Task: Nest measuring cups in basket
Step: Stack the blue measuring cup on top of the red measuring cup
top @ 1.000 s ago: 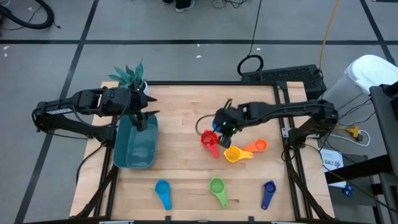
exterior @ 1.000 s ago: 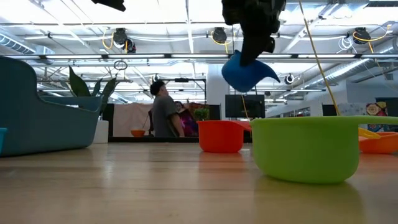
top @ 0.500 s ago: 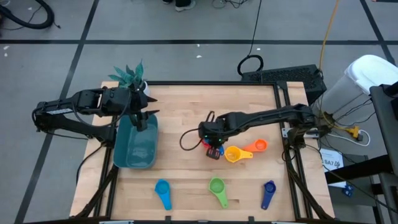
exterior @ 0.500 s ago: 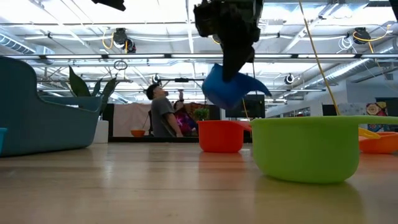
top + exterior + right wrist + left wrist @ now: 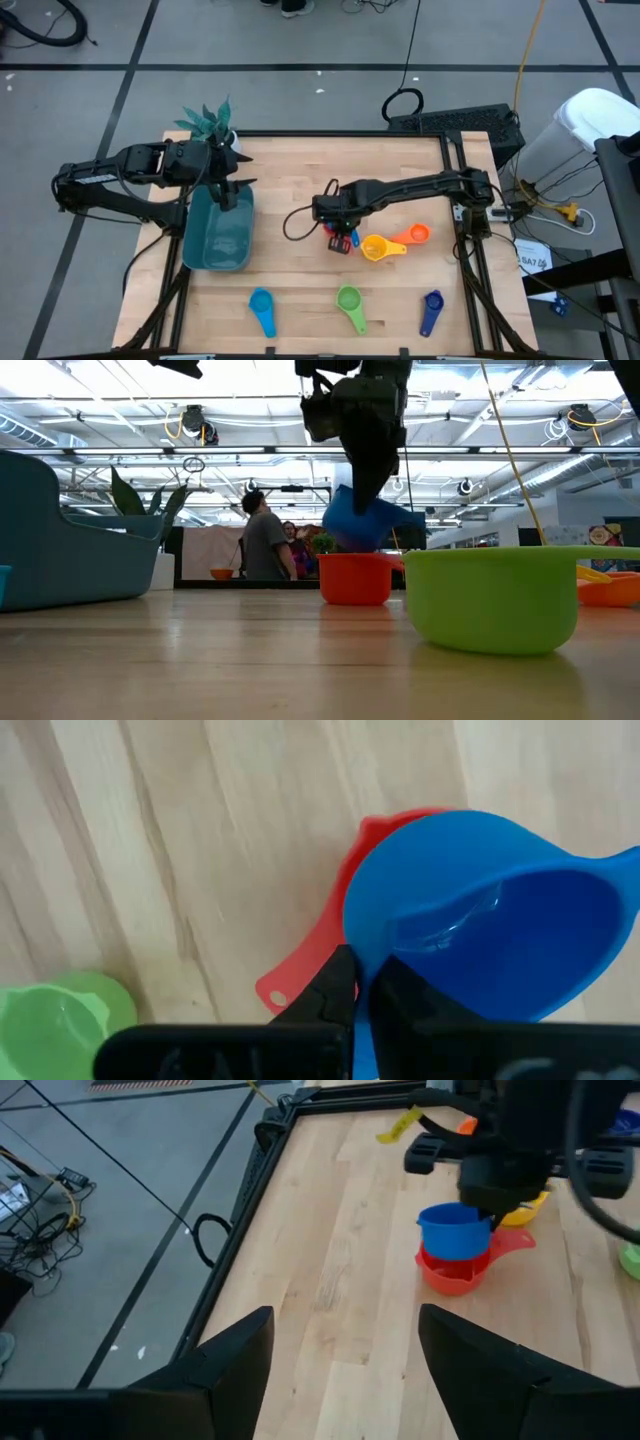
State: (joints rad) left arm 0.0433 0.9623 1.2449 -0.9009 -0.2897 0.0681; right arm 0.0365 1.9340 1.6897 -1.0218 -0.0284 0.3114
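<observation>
Blue cup (image 5: 455,1230), pincer-held (image 5: 335,212), hangs just above red cup (image 5: 455,1272).

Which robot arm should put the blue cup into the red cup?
The right one. Its gripper already holds the blue cup just above the red cup, while the left gripper waits at the basket.

From the right wrist camera I see the right gripper (image 5: 358,982) with its two dark fingers (image 5: 322,988) pressed on the wall of a round blue plastic measuring cup (image 5: 480,910). The cup is seen from above and its bowl is empty. Directly under it lies a red plastic measuring cup (image 5: 330,945), mostly covered; only its rim and its short flat handle with a small hole show. A green plastic measuring cup (image 5: 55,1015) stands apart on the pale wooden table (image 5: 200,840).
</observation>
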